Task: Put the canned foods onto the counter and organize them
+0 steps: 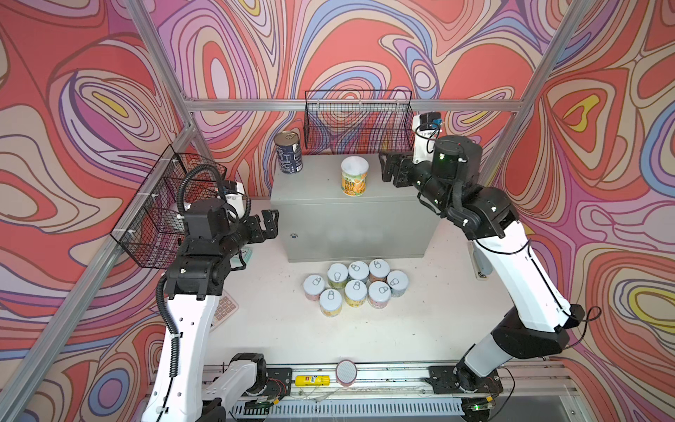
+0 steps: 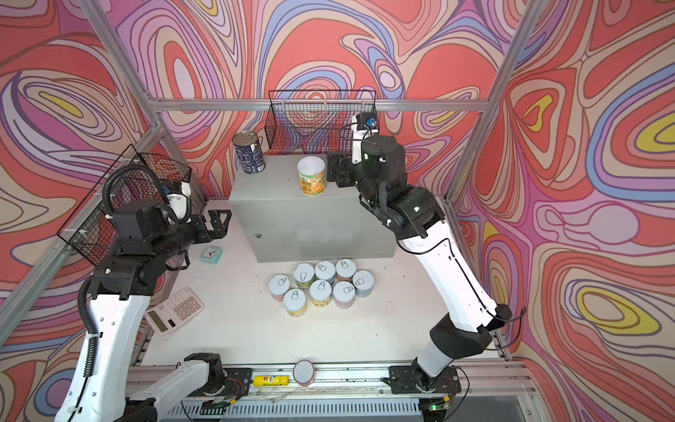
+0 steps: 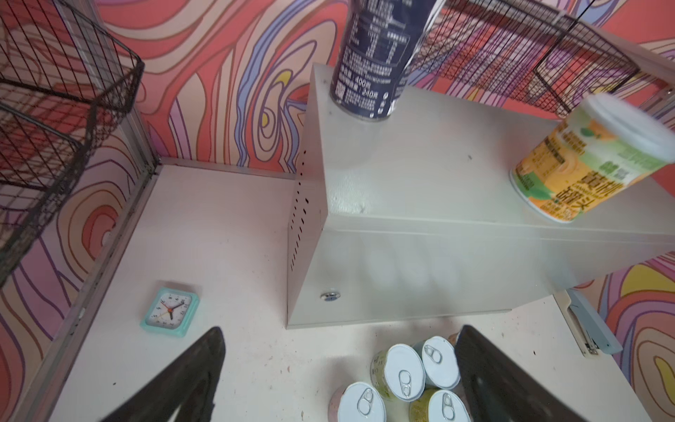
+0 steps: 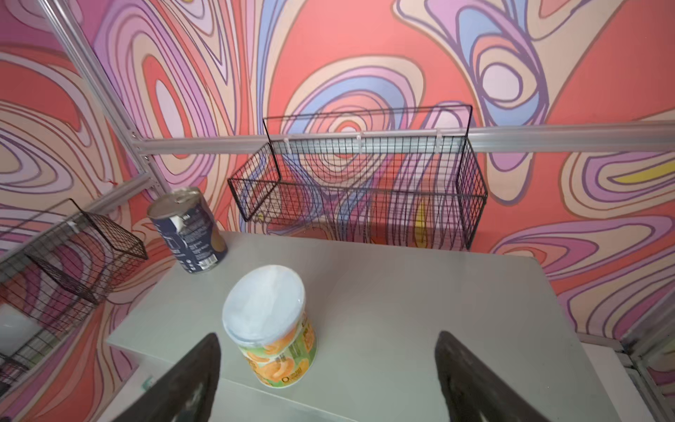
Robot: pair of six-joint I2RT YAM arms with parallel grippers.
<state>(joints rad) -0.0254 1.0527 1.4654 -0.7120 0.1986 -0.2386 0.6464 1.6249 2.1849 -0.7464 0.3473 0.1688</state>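
Observation:
The counter (image 1: 347, 212) is a light-grey metal cabinet at the back of the table. On its top stand two tall cans: a dark-blue one (image 1: 288, 151) at the back left corner and a yellow-orange one (image 1: 354, 175) near the front edge. Several short white-lidded cans (image 1: 356, 288) cluster on the table before the counter. My right gripper (image 1: 384, 168) hovers open just right of the yellow-orange can (image 4: 272, 329), which stands free. My left gripper (image 1: 269, 223) is open and empty beside the counter's left side, with the short cans (image 3: 401, 372) below it.
Black wire baskets hang on the back wall (image 1: 358, 120) and the left wall (image 1: 168, 208). A teal clock (image 2: 211, 254) and a calculator (image 2: 174, 310) lie on the left of the table. A yellow tube (image 1: 312, 380) and a round disc (image 1: 346, 372) sit on the front rail.

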